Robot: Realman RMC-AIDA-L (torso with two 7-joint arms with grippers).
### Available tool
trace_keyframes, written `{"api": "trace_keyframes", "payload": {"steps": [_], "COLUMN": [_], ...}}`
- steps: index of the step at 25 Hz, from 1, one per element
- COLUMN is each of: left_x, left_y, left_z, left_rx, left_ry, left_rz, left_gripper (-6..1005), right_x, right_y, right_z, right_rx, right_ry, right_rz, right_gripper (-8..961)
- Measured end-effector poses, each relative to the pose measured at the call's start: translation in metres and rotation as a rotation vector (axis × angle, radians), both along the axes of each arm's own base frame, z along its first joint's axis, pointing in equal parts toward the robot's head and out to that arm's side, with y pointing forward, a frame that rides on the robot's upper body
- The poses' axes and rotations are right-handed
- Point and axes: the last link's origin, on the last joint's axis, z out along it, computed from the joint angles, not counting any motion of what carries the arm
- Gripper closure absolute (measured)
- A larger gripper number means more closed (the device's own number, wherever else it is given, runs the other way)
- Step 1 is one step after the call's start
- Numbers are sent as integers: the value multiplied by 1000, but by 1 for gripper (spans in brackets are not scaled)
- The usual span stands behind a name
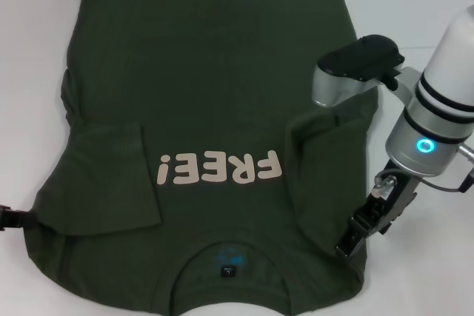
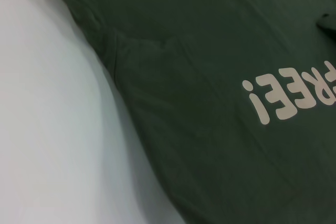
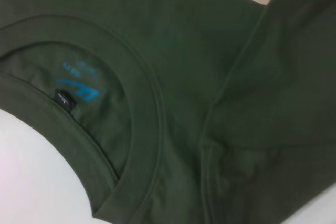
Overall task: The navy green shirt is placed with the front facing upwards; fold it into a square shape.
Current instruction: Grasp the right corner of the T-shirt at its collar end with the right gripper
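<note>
- The dark green shirt point(image 1: 207, 101) lies front up on the white table point(image 1: 29, 49) and fills most of the head view, its hem along the top of the frame and its neck at the bottom edge
- The cream "FREE!" print point(image 1: 220, 169) sits a little below the middle of the frame and reads upside down from the head camera
- Both short sleeves are folded inward onto the body: the left sleeve point(image 1: 111, 175) makes a flap at the lower left of the print, the right sleeve point(image 1: 326, 138) makes a ridge just right of it
- The ribbed collar point(image 3: 142, 129) curves through the right wrist view, with a small dark neck label point(image 3: 65, 100) inside it beside some blue printing (too small to read)
- The right gripper point(image 1: 354, 240) is at the lower right of the head view, its dark fingers angled down at the shirt's shoulder edge; whether they are parted or closed on cloth I cannot tell
- The left gripper point(image 1: 9, 217) shows only as a dark tip at the far left edge, closed on the shirt's left edge
- The left wrist view shows the shirt's side edge, a sleeve fold and part of the print against bare table
</note>
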Motion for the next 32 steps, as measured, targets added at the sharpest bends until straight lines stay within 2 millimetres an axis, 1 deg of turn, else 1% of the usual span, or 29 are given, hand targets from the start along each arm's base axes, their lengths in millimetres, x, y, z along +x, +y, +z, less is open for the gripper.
{"api": "trace_keyframes", "payload": {"steps": [9,24,29,32], "left_x": [1,3,4,4], "left_y": [1,3,4,4], "left_z": [0,0,0,0], "left_rx": [1,0,-2,-2], "left_ry": [-1,-1,0,0], "left_rz": [1,-2,-4,-4], "left_gripper": [974,975,975,975], "right_x": [2,6,5,4], "right_y": [0,1,2,2], "right_z": [-15,-21,-21,-21], "right_rx": [-22,-17,-14,-14], "right_ry": [-14,-39,-45,-46], "right_rz": [17,43,47,50], "right_gripper": [54,56,258,326]}}
